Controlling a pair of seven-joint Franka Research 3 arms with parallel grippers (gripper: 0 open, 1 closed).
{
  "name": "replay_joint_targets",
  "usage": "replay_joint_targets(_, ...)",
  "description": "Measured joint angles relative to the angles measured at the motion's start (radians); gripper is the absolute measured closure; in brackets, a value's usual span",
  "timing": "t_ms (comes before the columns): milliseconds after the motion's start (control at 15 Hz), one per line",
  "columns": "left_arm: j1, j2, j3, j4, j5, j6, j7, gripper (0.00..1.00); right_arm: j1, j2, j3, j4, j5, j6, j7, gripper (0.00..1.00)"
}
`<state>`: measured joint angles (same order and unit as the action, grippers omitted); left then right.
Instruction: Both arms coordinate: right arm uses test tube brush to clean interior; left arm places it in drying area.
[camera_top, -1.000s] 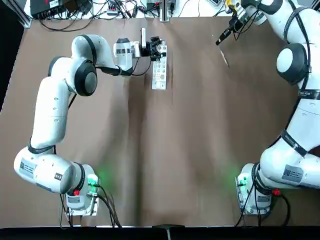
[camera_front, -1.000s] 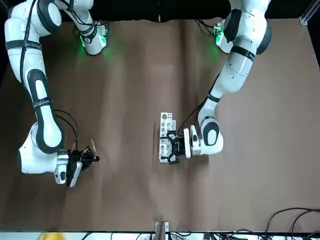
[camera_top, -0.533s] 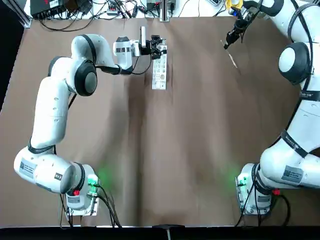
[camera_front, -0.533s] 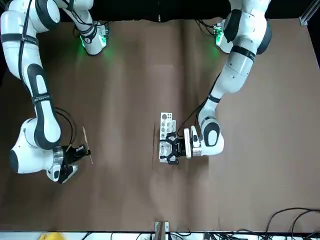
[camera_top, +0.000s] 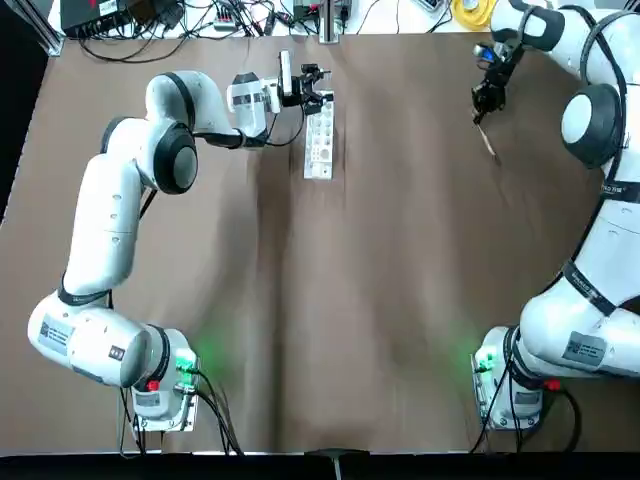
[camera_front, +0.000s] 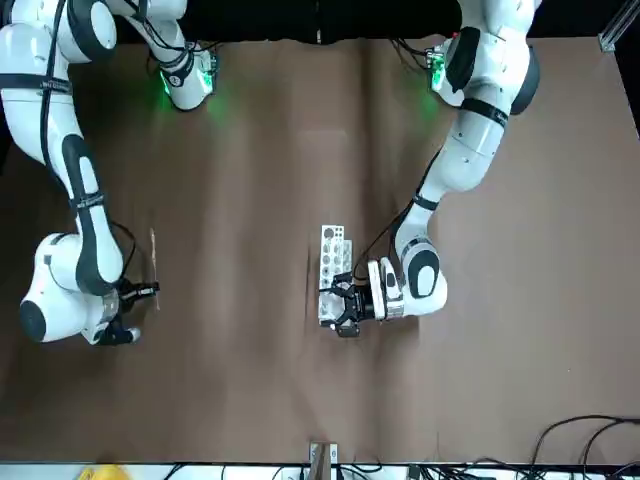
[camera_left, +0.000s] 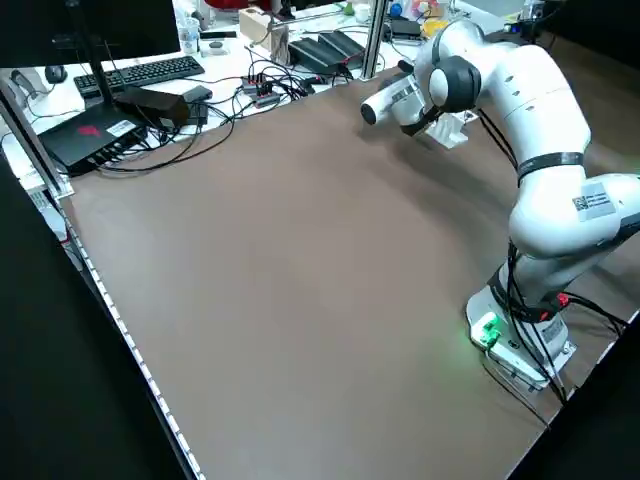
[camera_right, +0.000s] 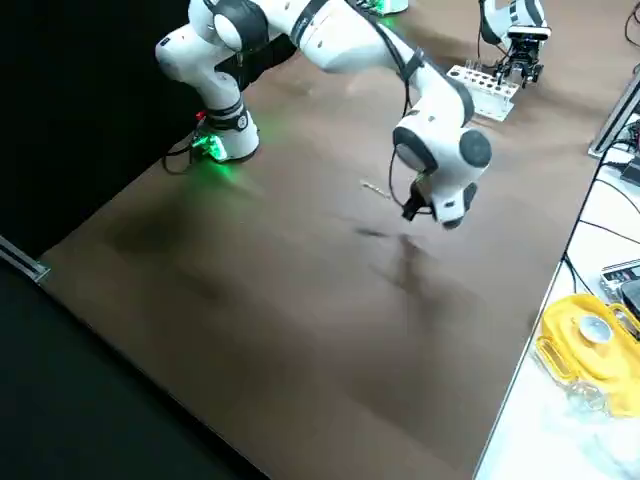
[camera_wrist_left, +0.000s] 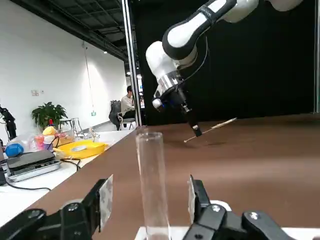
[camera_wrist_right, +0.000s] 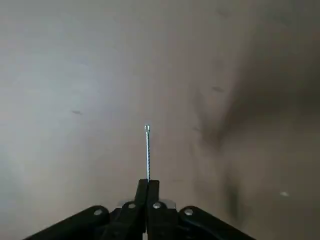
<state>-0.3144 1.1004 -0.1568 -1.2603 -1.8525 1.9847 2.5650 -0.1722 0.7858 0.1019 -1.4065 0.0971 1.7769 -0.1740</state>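
left arm (camera_front: 470, 140), white rack (camera_front: 331, 270), brown table (camera_front: 250, 180)

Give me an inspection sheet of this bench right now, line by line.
Surface: brown table, bare across the middle.
Job's things: white rack in from the far edge; glass tube standing upright in it.
Clutter: nothing seen on the table.
Grippers: left gripper open around the tube; right gripper shut on the thin brush, above the table.
Cables: bundles beyond the far edge.
Surroundings: keyboard, yellow object, seated person.
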Motion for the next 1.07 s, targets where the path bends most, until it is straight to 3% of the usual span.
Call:
replay_joint_targets(333, 0.000, 0.007, 0.000, 0.006, 0.000, 0.000, 0.005, 0.28, -0.068, 0.004, -0.014, -0.030, -0.002, 0.005, -0.011, 0.98)
replay_joint_targets(600, 0.000, 0.008, 0.003, 0.006, 0.000, 0.003, 0.005, 0.40, -0.072, 0.008, -0.012, -0.039, -0.001, 0.005, -0.010, 0.94)
replay_joint_targets(733, -0.001, 0.009, 0.007, 0.006, 0.000, 0.007, 0.005, 0.43, -0.072, 0.008, -0.011, -0.040, -0.001, 0.005, -0.010, 0.78)
replay_joint_targets(800, -0.004, 0.009, 0.010, 0.006, 0.000, 0.008, 0.004, 0.45, -0.072, 0.008, -0.009, -0.040, -0.001, 0.005, -0.010, 0.59)
replay_joint_targets(1000, -0.007, 0.010, 0.015, 0.006, 0.000, 0.010, 0.004, 0.49, -0.071, 0.008, -0.007, -0.040, -0.001, 0.005, -0.010, 0.32)
replay_joint_targets(1067, -0.009, 0.010, 0.017, 0.006, 0.000, 0.010, 0.004, 0.50, -0.071, 0.008, -0.007, -0.040, -0.001, 0.005, -0.010, 0.29)
